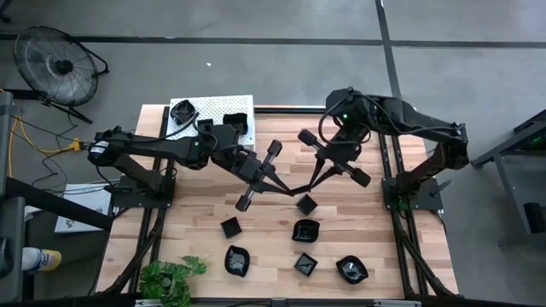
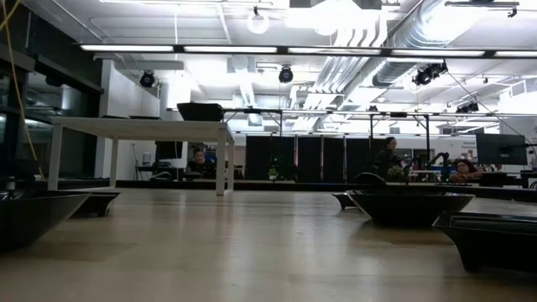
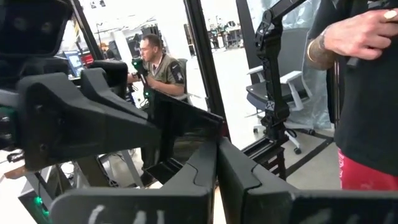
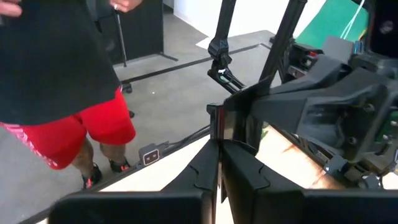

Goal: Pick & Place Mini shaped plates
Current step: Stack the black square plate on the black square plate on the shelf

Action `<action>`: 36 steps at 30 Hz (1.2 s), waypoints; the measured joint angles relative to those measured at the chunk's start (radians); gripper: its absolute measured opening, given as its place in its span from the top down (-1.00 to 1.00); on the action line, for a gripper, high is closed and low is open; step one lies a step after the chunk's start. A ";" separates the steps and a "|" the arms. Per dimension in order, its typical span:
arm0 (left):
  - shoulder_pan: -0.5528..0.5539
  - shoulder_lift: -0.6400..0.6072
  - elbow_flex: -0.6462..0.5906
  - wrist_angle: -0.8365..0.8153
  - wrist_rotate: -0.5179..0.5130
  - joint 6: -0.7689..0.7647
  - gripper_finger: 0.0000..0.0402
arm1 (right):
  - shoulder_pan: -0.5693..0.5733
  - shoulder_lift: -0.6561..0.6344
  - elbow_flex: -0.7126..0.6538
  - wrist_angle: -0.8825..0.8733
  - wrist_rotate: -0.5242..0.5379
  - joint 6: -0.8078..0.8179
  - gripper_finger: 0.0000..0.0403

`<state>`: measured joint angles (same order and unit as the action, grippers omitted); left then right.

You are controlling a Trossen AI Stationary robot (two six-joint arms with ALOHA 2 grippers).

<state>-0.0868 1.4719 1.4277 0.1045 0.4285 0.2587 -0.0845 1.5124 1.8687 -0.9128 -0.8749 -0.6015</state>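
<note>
A small square glossy black plate point(image 1: 305, 203) rests on the middle of the table, below both grippers. My left gripper point(image 1: 287, 192) reaches over it from the table's left and my right gripper point(image 1: 299, 195) from the right, and both are shut above it. Several more black plates rest on their bases near the front edge: a square one point(image 1: 230, 227), a wavy one point(image 1: 306, 230), and others point(image 1: 237, 260) point(image 1: 351, 269). Two plates point(image 1: 182, 111) point(image 1: 235, 122) sit on the white perforated shelf point(image 1: 213, 104). The low view shows only resting plates point(image 2: 411, 205). My left gripper point(image 3: 217, 144) holds nothing between its two fingers, pointing almost level from the table's left. The plate point(image 3: 180, 121) rests on the table below the fingertips. My right gripper point(image 4: 218, 148) holds nothing between its two fingers, slanting down from the table's right. The plate point(image 4: 235, 123) is flat on the table, well below the fingertips.
A green plant point(image 1: 175, 277) sits at the table's near-left corner. The shelf stands at the far left. A person in red shorts point(image 4: 74, 130) stands beside the table, and another person point(image 3: 158, 62) sits beyond it. A floor fan point(image 1: 60, 64) stands off the table's far left.
</note>
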 joint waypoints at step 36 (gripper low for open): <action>0.002 -0.077 -0.001 -0.179 -0.534 0.104 1.00 | -0.106 -0.275 0.000 -0.029 0.677 0.186 0.09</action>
<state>-0.0846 1.3946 1.4265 -0.0744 -0.1050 0.3631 -0.1902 1.2375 1.8687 -0.9422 -0.1983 -0.4156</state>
